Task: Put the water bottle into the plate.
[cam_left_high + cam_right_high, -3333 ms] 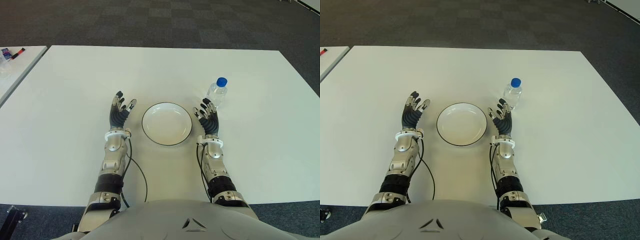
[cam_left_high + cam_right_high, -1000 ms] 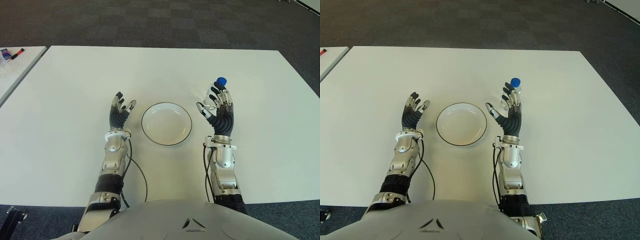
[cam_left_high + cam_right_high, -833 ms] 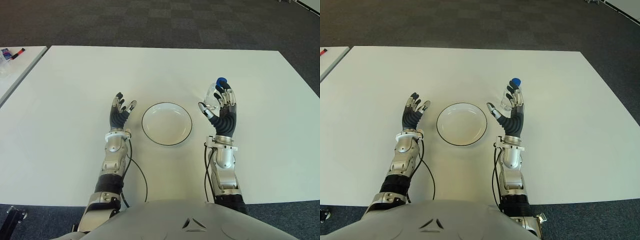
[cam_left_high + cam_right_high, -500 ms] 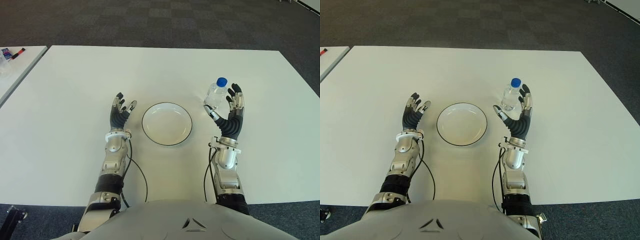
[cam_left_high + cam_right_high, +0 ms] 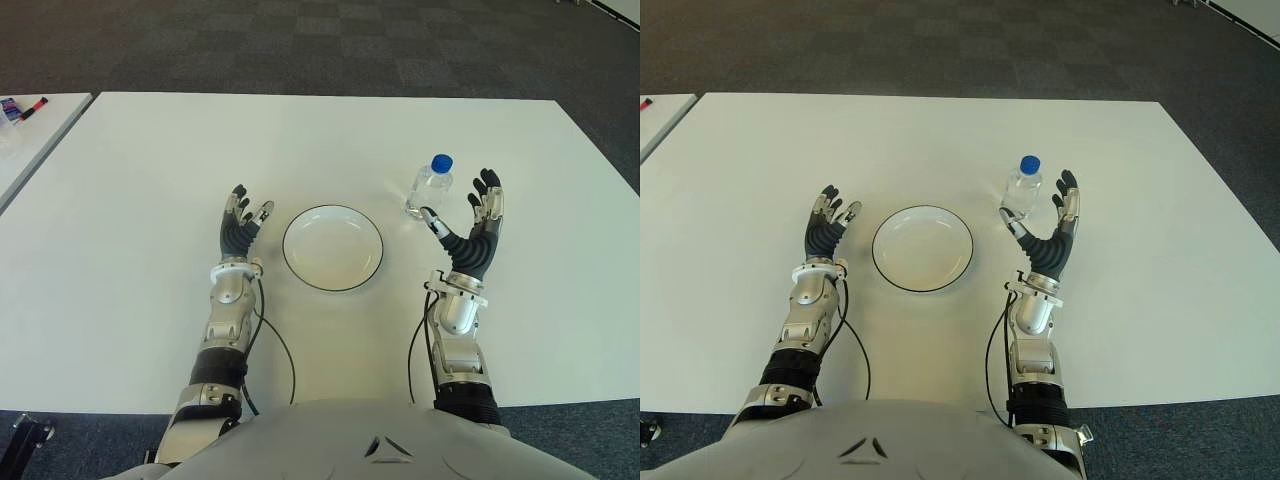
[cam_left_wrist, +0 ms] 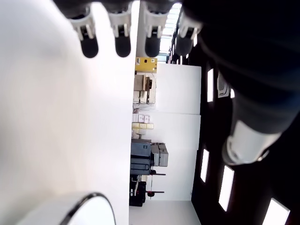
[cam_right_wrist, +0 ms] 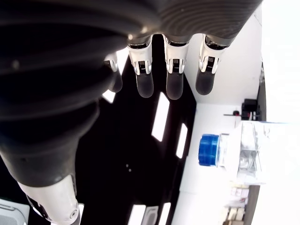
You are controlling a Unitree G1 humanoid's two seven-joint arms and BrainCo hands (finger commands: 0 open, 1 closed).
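Fingers (image 5: 487, 200) of the right hand (image 5: 468, 238) are spread wide and hold nothing; the hand is raised above the table (image 5: 130, 170), palm turned toward the water bottle (image 5: 429, 187), thumb tip close beside the bottle's base but apart from it. The bottle stands upright on the table, long axis vertical, blue cap (image 5: 441, 162) at the top, just to the left of the open right hand. Left of the bottle lies the plate (image 5: 332, 247), white with a dark rim, with bare table between the two. On the plate's far side shows the left hand (image 5: 240, 226), fingers relaxed and apart, holding nothing. Beyond the bottle the white table runs bare to its far edge and to its right edge, with dark carpet (image 5: 330, 45) past both. Between the two forearms the near part of the table is bare apart from thin black cables (image 5: 278, 345).
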